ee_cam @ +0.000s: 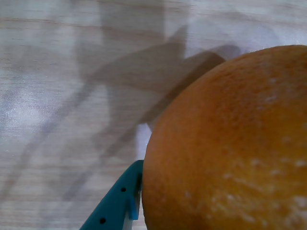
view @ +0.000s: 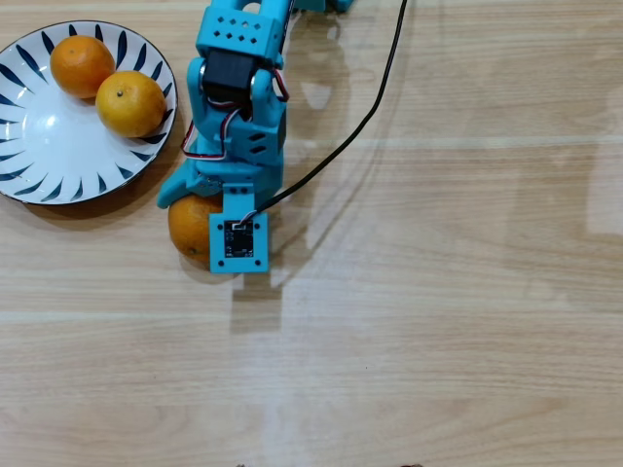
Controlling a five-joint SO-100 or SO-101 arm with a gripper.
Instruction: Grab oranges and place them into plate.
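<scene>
The white plate (view: 39, 170) with dark blue leaf strokes lies at the upper left of the overhead view. It holds a small deep orange (view: 82, 65) and a yellower orange (view: 130, 102) with a dark stem dot. The larger deep orange (view: 190, 231) sits just right of the plate's lower rim, half hidden under my blue gripper (view: 214, 212). In the wrist view this orange (ee_cam: 230, 143) fills the right side, and one blue finger (ee_cam: 122, 203) presses against its left edge. The other finger is hidden. The gripper looks shut on it, at or just above the table.
The light wooden table (view: 438, 321) stretches wide to the right and below. A black cable (view: 365, 117) runs from the arm up to the top edge. The plate's rim lies close to the left of the gripper.
</scene>
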